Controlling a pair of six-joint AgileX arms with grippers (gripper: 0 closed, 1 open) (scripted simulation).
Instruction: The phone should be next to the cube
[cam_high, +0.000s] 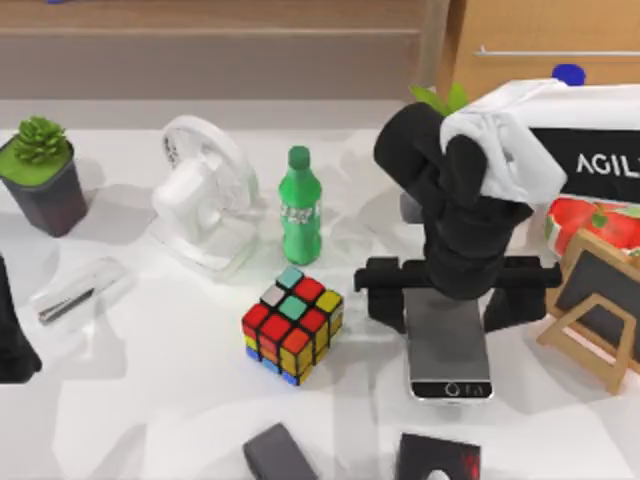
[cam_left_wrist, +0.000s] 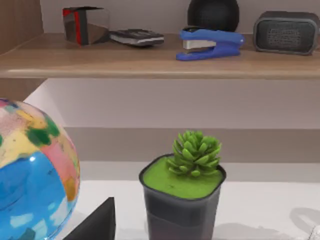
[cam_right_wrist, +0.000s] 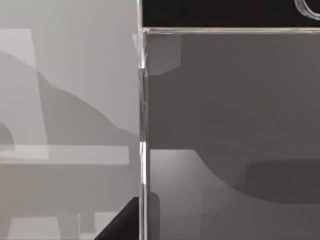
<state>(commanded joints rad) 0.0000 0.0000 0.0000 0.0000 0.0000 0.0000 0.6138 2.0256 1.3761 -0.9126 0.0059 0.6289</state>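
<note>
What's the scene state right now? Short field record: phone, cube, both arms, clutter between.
phone: flat on table, right of cube, a bare strip of table between them
cube: upright on table, in front of green bottle
right gripper: low over phone's far end, jaws spread wide to either side
left arm: parked at table's left edge
near edge: dark grey block, black box
task: phone not yet beside cube

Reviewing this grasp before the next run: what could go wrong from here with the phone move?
1. The right gripper straddles the phone's far end, so the phone may pivot or slip when moved.
2. The cube sits close to the green bottle; a wide sweep could tip it.
3. The black box lies just below the phone.
</note>
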